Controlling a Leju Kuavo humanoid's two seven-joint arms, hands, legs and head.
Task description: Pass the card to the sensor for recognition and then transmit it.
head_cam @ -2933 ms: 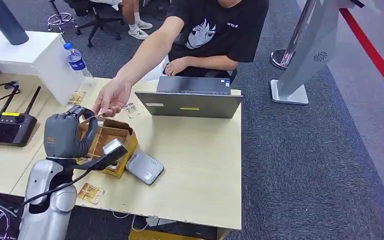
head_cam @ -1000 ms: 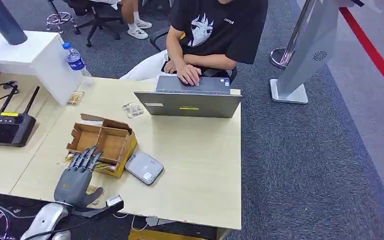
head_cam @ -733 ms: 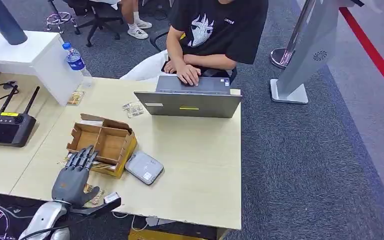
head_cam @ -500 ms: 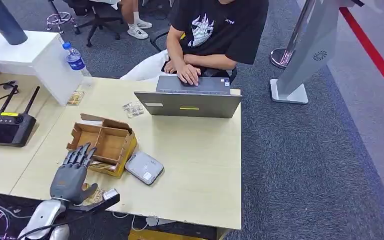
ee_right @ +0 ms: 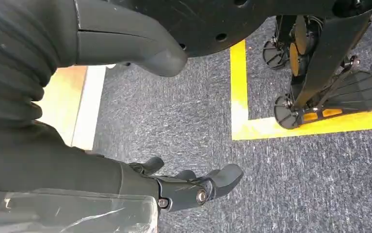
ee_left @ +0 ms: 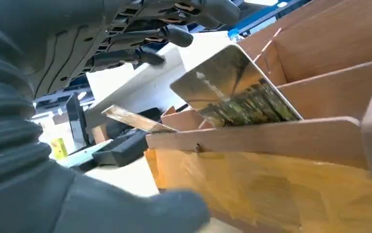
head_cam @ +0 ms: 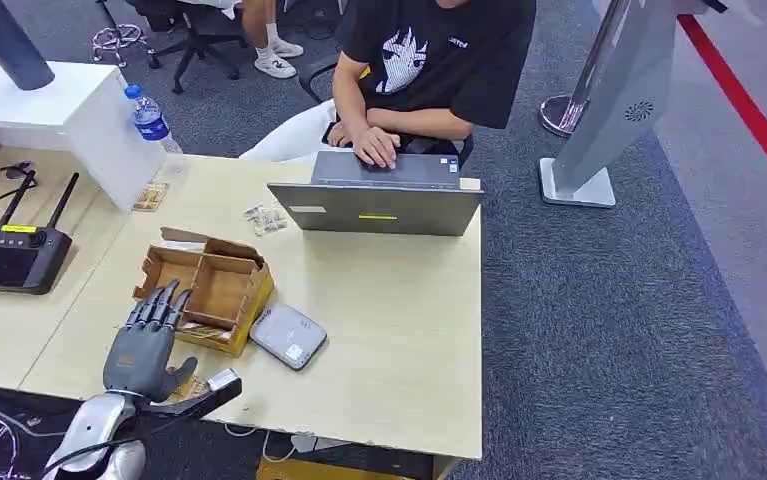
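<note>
Hovering my left hand (head_cam: pixel 141 347) at the near edge of the cardboard box (head_cam: pixel 207 287), fingers (head_cam: pixel 159 305) spread and holding nothing, tips pointing at the compartments. The card (ee_left: pixel 234 90) stands tilted against a divider inside, its top edge proud so I can pinch it. Just beside the box lies the grey sensor (head_cam: pixel 288 336), a short carry. My right hand (ee_right: pixel 193 187) hangs over carpet, fingers loosely curled and empty.

Bare table (head_cam: pixel 389 300) lies between sensor (head_cam: pixel 288 336) and laptop (head_cam: pixel 377 207).
</note>
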